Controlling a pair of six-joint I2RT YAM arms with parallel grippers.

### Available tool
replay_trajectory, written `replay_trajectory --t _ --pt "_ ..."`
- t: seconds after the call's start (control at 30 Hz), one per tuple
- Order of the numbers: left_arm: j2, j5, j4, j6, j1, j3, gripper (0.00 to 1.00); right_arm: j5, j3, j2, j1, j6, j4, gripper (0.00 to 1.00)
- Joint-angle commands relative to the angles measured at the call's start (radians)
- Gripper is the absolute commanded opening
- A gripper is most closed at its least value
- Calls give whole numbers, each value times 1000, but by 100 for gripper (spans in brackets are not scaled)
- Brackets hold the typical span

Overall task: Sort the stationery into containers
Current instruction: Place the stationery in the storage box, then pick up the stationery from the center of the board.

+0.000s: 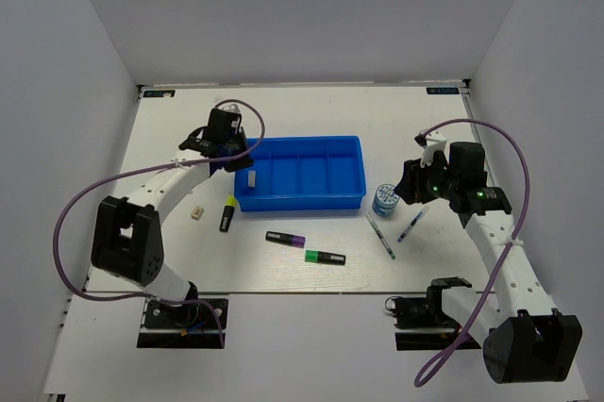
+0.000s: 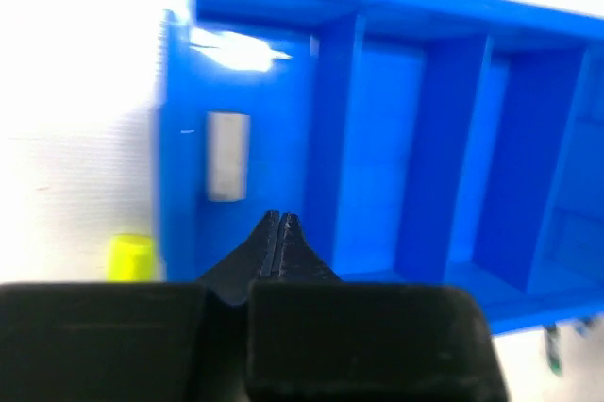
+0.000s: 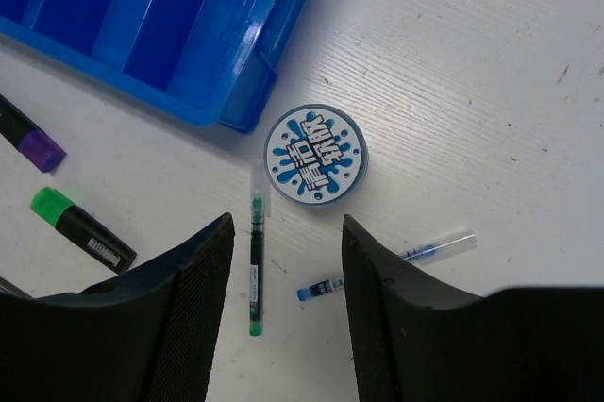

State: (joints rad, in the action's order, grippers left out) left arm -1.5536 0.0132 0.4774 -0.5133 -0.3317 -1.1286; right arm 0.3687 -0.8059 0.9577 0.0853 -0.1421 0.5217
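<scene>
while the left end effector [image 2: 280,223] hangs with its fingers pressed together on nothing, just above the near wall of the blue tray [image 2: 335,119], the tiny grey-white block [image 2: 226,155] lies flat in the compartment at the left of the wrist frame; the other compartments look bare. the right end effector [image 3: 287,237] is spread and empty, low in its own frame, and straight beyond it sits the round blue-white tub [image 3: 314,155], just beside the tray's corner. a green-tipped pen [image 3: 255,260] lies between the fingers, its upper end close against the tub, and a blue-tipped pen [image 3: 387,265] slants at the lower right. further out, in the overhead view, the yellow highlighter [image 1: 227,212] lies by the tray's lower left corner, with the purple highlighter [image 1: 285,239] and green highlighter [image 1: 325,257] below the tray on the counter [image 1: 311,119]. the tub looks light, rigid and smooth-rimmed, so i would grip it across its full width. the pens seem thin and apt to roll, best pinched mid-barrel. the highlighters look stubby and stiff, easy to take across the body.
</scene>
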Motion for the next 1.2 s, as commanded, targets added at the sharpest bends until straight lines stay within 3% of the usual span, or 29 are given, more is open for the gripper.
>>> replay_trajectory --t 0.0,0.07,0.1,0.13,0.17,0.2,0.27,0.33,0.37,0.43,0.53,0.7,0.8,1.17 --pt "131 -162 18 -6 -10 10 0 3 -12 4 -1 -13 -14 53" --pt "194 -302 87 -100 9 68 2 -1 -13 4 -2 -11 -12 53" --pt "231 -349 107 -160 23 84 12 -1 -13 1 -2 -13 -14 53" --pt "269 -364 162 -189 40 117 29 1 -15 4 -1 -16 -14 53" --pt "283 -375 168 -229 95 131 58 1 -13 6 2 -16 -14 53" --pt "314 -354 182 -232 115 160 66 3 -15 6 1 -14 -12 53" --pt "313 -319 219 -214 215 185 73 6 -13 7 2 -13 -14 53" --pt "293 -233 254 -185 284 207 71 9 -15 4 2 -13 -12 53" --pt "282 -217 263 -176 321 211 59 9 -16 7 1 -13 -11 53" --pt "239 -190 312 -166 370 222 52 12 -16 4 2 -13 -11 53" --pt "198 -158 311 -179 396 250 52 10 -18 3 2 -14 -8 53" --pt "164 -75 260 -231 405 280 66 9 -16 7 2 -16 -9 53" --pt "113 -61 267 -251 404 254 69 6 -16 6 -1 -13 -8 53" --pt "-6 -123 286 -261 407 167 69 -5 -18 9 -1 -16 -8 53"
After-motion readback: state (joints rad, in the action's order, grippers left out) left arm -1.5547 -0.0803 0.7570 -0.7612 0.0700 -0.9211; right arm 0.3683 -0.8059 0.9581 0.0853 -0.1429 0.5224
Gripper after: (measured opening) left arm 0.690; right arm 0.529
